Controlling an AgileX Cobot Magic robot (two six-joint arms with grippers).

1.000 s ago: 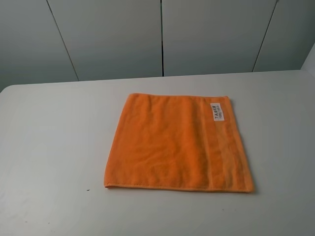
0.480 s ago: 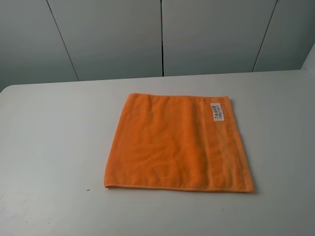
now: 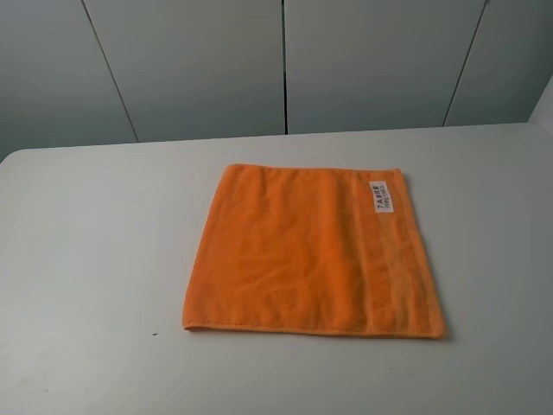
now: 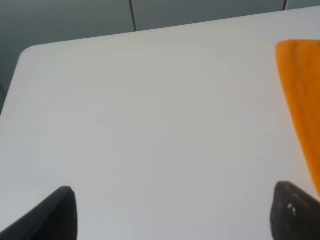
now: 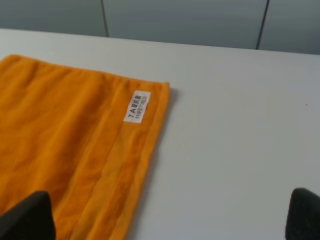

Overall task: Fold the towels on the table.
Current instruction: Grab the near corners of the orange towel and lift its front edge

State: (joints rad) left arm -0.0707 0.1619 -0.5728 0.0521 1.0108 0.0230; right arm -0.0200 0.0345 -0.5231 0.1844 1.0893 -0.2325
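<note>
Unmoved since a second ago: towel (image 3: pixel 313 251) flat on table (image 3: pixel 86 259), just off one side of left gripper (image 4: pixel 175 214), partly under right gripper (image 5: pixel 167 216), white label (image 5: pixel 137 106) ahead of it; both spread wide, gripping nothing.

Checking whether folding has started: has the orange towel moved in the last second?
No. The orange towel lies where it was, its corners unchanged on the white table.
</note>
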